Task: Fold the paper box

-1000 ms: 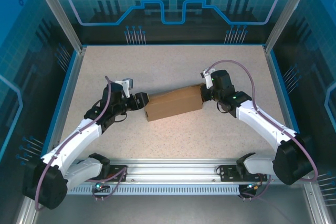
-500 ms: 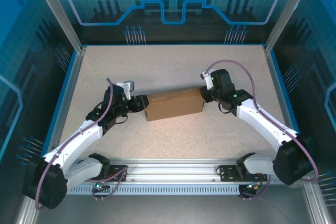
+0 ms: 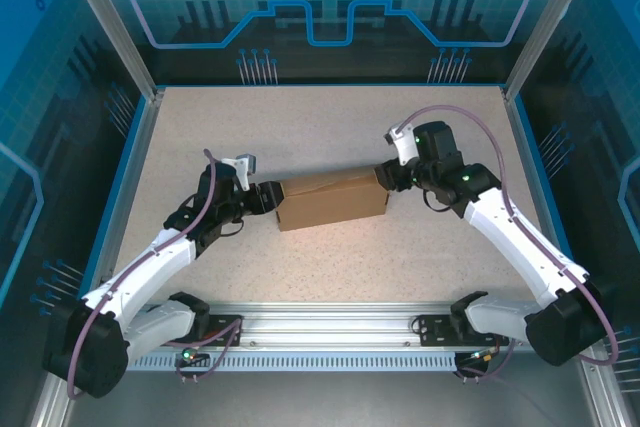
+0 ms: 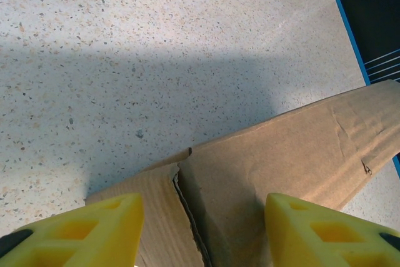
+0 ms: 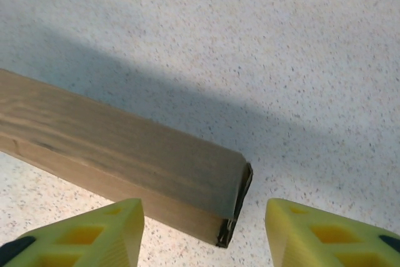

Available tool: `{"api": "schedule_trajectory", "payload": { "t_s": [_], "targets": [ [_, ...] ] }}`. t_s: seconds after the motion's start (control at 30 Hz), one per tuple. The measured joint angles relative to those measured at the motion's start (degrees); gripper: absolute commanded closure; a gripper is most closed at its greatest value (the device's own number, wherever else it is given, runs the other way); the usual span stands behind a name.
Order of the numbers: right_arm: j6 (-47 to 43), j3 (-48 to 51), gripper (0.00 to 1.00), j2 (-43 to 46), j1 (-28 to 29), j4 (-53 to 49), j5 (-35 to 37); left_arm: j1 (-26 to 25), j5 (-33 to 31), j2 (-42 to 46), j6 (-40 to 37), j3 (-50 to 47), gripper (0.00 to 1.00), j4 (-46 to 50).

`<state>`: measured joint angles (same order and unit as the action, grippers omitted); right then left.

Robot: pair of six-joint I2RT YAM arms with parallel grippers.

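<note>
Left claw (image 3: pixel 268 197) sits at the left end of the brown cardboard box (image 3: pixel 333 200), and I see its two yellow fingers (image 4: pixel 94 229) spread apart. In the left wrist view the claw (image 4: pixel 203 217) hangs over that end, with cardboard (image 4: pixel 281 154) running between and beneath the fingers. I cannot tell whether they touch it. A ragged seam shows there, where one flap meets the next panel.

My right claw (image 3: pixel 385 177) is at the opposite end of the box, its fingers spread too. In the right wrist view that claw (image 5: pixel 203 217) hovers just above the box's end corner (image 5: pixel 125 148) with nothing pinched. The end shows a dark, layered edge.

The box is folded shut into a long, low block. It lies near the middle of the speckled bench (image 3: pixel 330 127), lengthwise from left to right. Its right end is angled slightly toward the far edge. Both arms reach in from the near edge.
</note>
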<state>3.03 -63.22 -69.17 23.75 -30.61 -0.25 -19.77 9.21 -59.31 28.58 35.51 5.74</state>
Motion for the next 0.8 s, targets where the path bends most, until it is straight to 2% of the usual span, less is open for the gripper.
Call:
{"api": "schedule_trajectory", "payload": {
  "t_s": [0.23,0.4,0.57,0.8],
  "targets": [
    [1.75,-4.42,0.43,-9.42,-8.17,0.98,-11.06,-0.31,-0.44,0.00,-0.02,0.00,0.45,-0.04],
    [2.82,-3.89,0.46,-14.27,-9.11,1.16,-14.47,-0.33,-0.61,0.00,-0.02,0.00,0.44,-0.04],
    [4.50,0.42,0.47,-13.51,-10.32,4.33,-17.27,-0.33,-0.61,0.00,-0.02,0.00,0.43,-0.02],
    [7.37,8.96,0.50,-8.00,-11.17,11.93,-19.12,-0.39,-0.50,0.11,0.28,-1.62,0.41,-2.67]
  ]
}}
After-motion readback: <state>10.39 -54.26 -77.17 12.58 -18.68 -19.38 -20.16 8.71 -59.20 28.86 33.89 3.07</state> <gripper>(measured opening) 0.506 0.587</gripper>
